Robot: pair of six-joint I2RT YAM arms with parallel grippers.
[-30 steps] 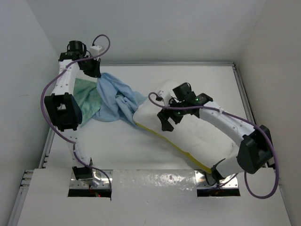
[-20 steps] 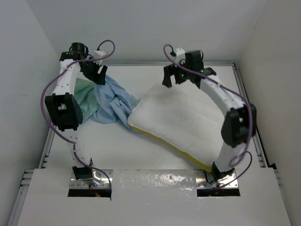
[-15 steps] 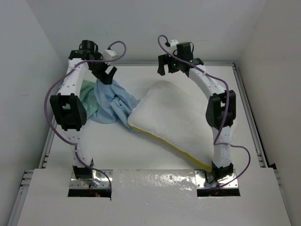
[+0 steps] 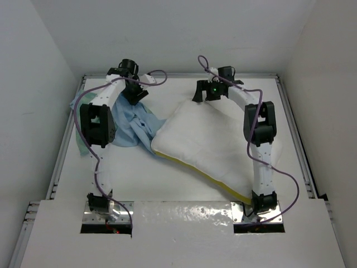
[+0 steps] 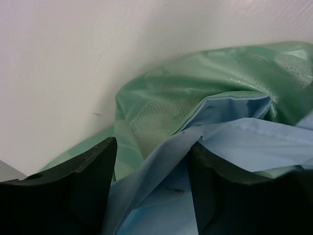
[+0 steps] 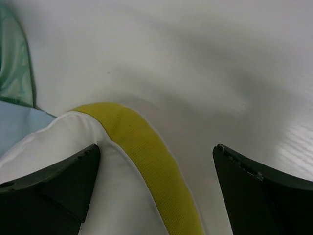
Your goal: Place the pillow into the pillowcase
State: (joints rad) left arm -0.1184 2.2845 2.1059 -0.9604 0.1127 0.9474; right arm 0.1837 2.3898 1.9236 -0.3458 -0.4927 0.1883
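Note:
The white quilted pillow [image 4: 215, 139] lies across the middle and right of the table, its yellow edge [image 4: 195, 169] along the near side. To its left sits the crumpled pillowcase [image 4: 131, 125], light blue with green showing at the far left. My left gripper [image 4: 134, 94] is low over the pillowcase's far part. In the left wrist view its fingers [image 5: 73, 191] stand apart with a light blue fold [image 5: 161, 161] between them [image 5: 152, 147] and green fabric [image 5: 166, 98] beyond. My right gripper [image 4: 207, 92] is wide open at the pillow's far corner. That corner [image 6: 73, 142] and its yellow edge [image 6: 146, 147] lie between the jaws [image 6: 156, 149].
White walls close in the table [image 4: 139, 178] at the back and both sides. Metal rails [image 4: 293, 128] run along its left and right edges. Both arm bases [image 4: 100, 204] sit at the near edge, and purple cables loop off each arm.
My left gripper has opened, swung right and come down on the blue fabric. My right arm has left the pillow's middle for its far corner. The pillow now lies flatter.

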